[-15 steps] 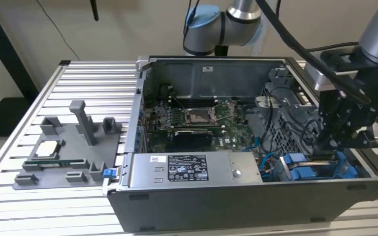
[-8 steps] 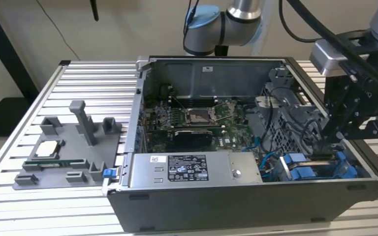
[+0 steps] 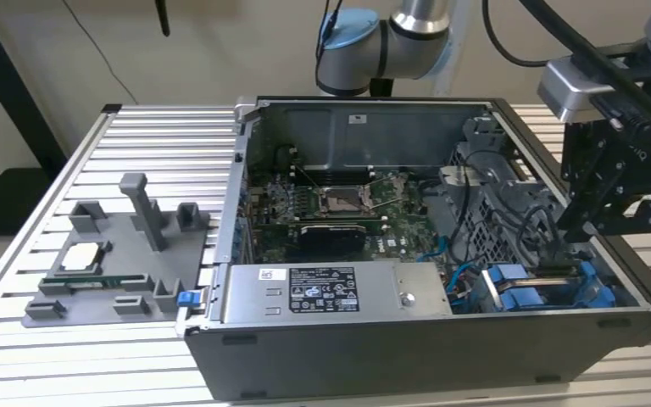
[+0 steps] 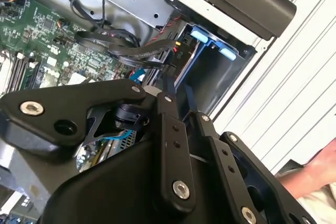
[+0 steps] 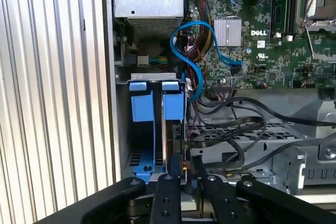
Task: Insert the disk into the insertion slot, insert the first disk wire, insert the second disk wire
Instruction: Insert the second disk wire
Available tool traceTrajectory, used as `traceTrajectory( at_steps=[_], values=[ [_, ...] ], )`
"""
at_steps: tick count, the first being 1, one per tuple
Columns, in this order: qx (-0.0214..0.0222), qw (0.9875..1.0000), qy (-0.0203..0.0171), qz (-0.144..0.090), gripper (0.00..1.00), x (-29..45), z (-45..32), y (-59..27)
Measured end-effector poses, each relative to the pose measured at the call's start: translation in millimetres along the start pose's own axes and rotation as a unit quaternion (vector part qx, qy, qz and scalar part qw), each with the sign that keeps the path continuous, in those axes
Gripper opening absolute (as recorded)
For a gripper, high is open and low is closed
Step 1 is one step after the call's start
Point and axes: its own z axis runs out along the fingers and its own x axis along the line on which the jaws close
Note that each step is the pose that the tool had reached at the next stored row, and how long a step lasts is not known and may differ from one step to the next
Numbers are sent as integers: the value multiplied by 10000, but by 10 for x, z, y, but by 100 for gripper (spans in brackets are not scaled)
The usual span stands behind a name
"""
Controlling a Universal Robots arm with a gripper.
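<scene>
One disk (image 5: pixel 157 129) seated in insertion slot (image 5: pixel 137 161); tool (image 5: pixel 184 179) above.

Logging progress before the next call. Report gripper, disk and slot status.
Gripper down inside the case at the blue drive bays, finger state unclear. Disk standing in the insertion slot. Black cables crowd the bay alongside.

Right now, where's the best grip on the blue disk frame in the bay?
Likely the blue frame's two tabs, approached through the case's open side: it sits edge-on in the bay, walls close on both sides, leaving only that end exposed.
</scene>
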Motion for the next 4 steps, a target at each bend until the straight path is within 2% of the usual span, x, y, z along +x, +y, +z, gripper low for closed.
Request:
traceTrajectory(
  at_steps=[4],
  values=[
    [0, 10000, 2, 0, 100, 0, -1, 0]
  ],
)
